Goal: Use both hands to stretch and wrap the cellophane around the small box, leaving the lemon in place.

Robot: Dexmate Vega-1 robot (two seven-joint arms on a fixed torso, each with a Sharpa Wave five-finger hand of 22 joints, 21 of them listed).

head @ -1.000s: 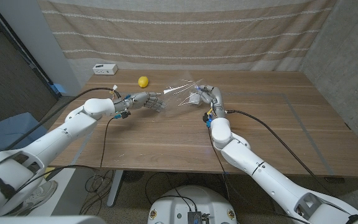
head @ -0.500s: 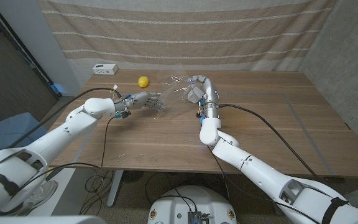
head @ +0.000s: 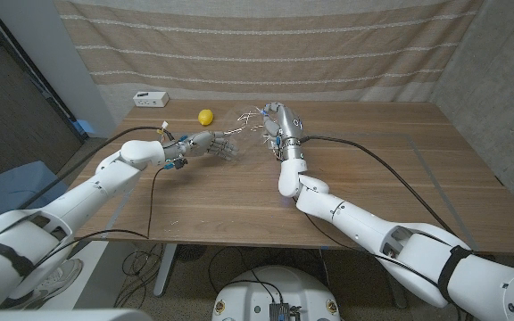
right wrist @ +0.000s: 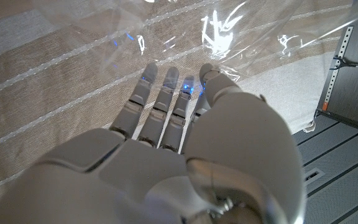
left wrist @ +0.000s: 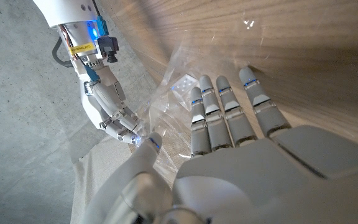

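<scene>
A sheet of clear cellophane (head: 244, 130) hangs crumpled between my two hands above the table's far middle. My left hand (head: 214, 143) holds its near-left part, the film passing between the thumb and straight fingers (left wrist: 219, 118). My right hand (head: 281, 122) is raised on an upright forearm and pinches the other edge; the left wrist view shows that right hand (left wrist: 109, 107) with fingertips curled on the film. A small pale square (left wrist: 183, 83), perhaps the small box, shows through the cellophane (left wrist: 166, 109). The lemon (head: 205, 116) lies on the wood just beyond the left hand.
A white device (head: 150, 98) sits at the far left corner of the wooden table (head: 382, 187). A striped curtain (head: 266, 45) hangs behind the table. Black cables run along both arms.
My right hand has swung up and leftward, its forearm now upright, closer to the left hand. The cellophane has bunched up between them. The left hand has hardly moved.
</scene>
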